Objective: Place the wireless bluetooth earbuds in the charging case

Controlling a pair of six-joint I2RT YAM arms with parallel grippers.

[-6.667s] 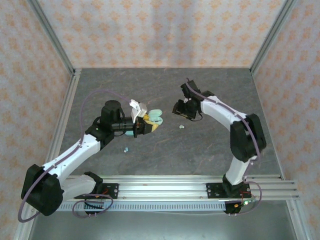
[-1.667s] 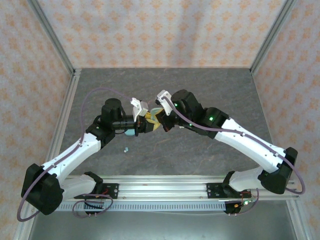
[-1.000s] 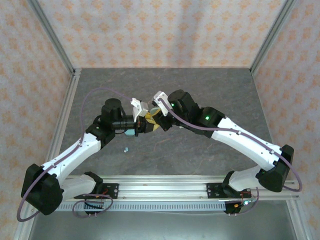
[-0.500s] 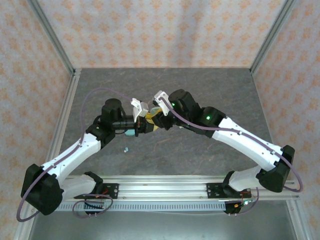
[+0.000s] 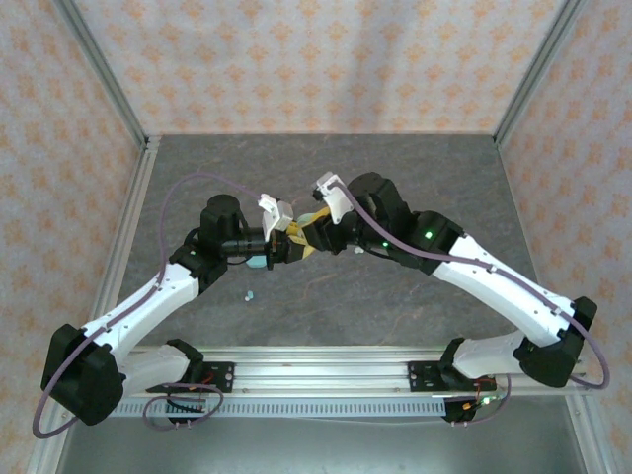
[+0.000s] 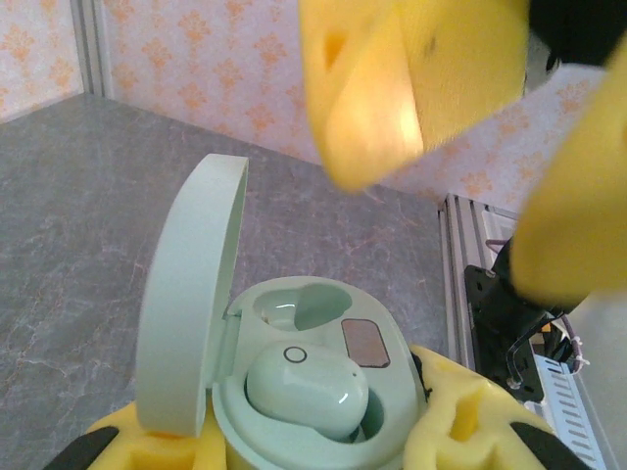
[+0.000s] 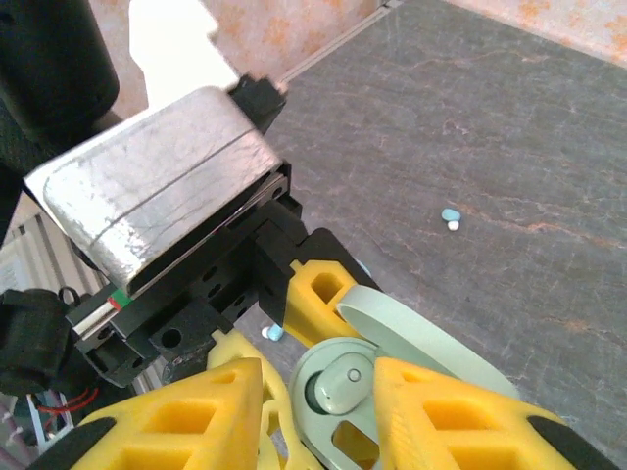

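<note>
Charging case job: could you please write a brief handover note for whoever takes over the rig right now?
Left gripper: shut on the charging case, holding it above the table with the lid open.
Right gripper: open, right at the case, with both fingers above it.
Done: one mint earbud sits in the nearer well.
Left: the other well is empty and needs its earbud.
Loose: a light blue earbud lies on the table near the left arm.
</note>
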